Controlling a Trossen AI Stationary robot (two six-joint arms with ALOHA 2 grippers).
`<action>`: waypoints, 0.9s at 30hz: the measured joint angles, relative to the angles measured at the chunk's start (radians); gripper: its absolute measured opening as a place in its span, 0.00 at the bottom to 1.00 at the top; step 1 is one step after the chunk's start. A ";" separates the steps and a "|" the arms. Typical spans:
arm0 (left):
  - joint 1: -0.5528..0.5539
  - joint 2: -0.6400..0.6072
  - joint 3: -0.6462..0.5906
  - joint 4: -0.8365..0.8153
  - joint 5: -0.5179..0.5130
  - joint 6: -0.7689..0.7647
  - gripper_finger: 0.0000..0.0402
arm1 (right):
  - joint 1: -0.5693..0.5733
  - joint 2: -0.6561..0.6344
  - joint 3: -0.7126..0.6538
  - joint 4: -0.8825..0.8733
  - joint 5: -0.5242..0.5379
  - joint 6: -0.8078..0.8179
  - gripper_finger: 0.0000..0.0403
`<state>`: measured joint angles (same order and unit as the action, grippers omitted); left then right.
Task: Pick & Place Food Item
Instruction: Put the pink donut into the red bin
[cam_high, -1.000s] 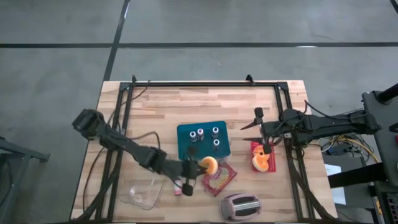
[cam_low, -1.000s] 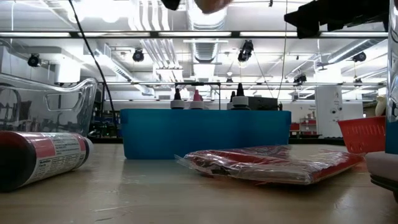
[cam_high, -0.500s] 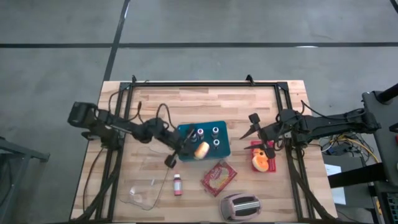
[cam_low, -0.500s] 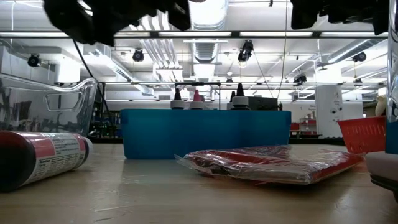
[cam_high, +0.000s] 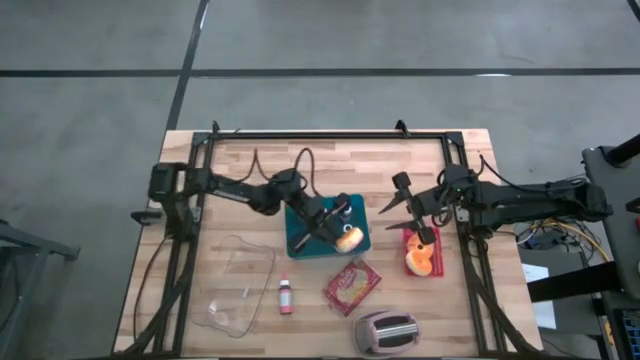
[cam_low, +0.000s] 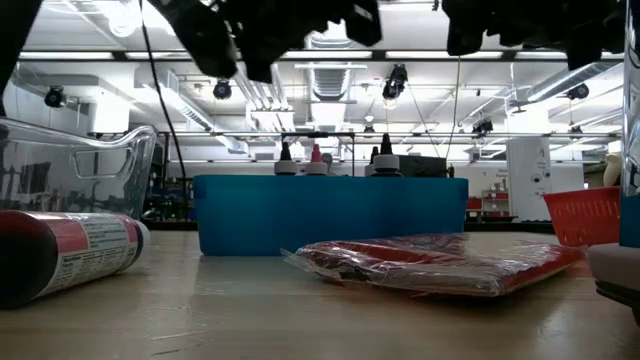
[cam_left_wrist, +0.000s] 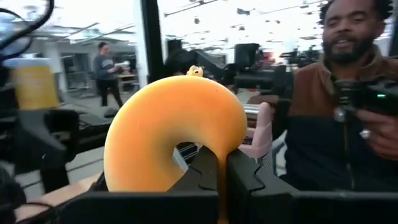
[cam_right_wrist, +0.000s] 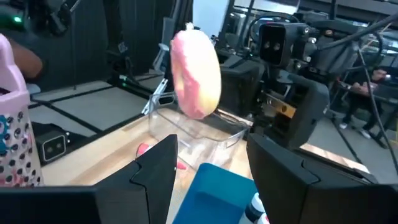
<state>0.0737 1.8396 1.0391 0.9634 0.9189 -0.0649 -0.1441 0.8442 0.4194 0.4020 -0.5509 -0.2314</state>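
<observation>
An orange-yellow donut (cam_high: 348, 239) with pink icing on its other face (cam_right_wrist: 196, 70) hangs above the blue tray (cam_high: 300, 240). My left gripper (cam_left_wrist: 219, 182) is shut on it, with the arm reaching in from the table's left. My right gripper (cam_high: 393, 196) stands open in the air just right of the tray, facing the donut, with nothing between its fingers (cam_right_wrist: 155, 168). A red basket (cam_high: 412, 238) holding orange food sits below the right arm. My left gripper pinches the donut's ring at the part nearest the hand (cam_left_wrist: 219, 163), one finger on the hole's side and one on the outer side. The fingers lie about level, coming from the table's left. The donut stands up from them, lifted clear above the blue tray.
Small bottles (cam_high: 322, 212) stand in the blue tray. Along the near side are a clear container (cam_high: 235, 298), a small pink bottle (cam_high: 286, 297), a red packet (cam_high: 352, 285) and a toaster (cam_high: 385, 333). A person (cam_left_wrist: 348, 112) stands beyond the table.
My left gripper has carried the donut from beside the red packet toward the far and right, over the blue tray. It has tipped up from pointing down to about level, and stays shut. My right gripper has swung slightly toward the table's left.
</observation>
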 joint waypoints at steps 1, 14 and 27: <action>0.009 0.019 0.021 -0.002 0.016 -0.004 0.00 | -0.011 0.011 0.000 0.013 -0.011 0.002 0.47; 0.082 0.153 0.162 -0.017 0.091 -0.045 0.00 | -0.051 0.046 0.000 0.053 -0.069 0.015 0.47; 0.104 0.161 0.173 -0.025 0.075 -0.041 0.00 | -0.060 0.056 0.000 0.043 0.002 0.002 0.47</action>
<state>0.1779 2.0006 1.2125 0.9386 0.9936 -0.1061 -0.2043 0.9004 0.4198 0.4454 -0.5491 -0.2291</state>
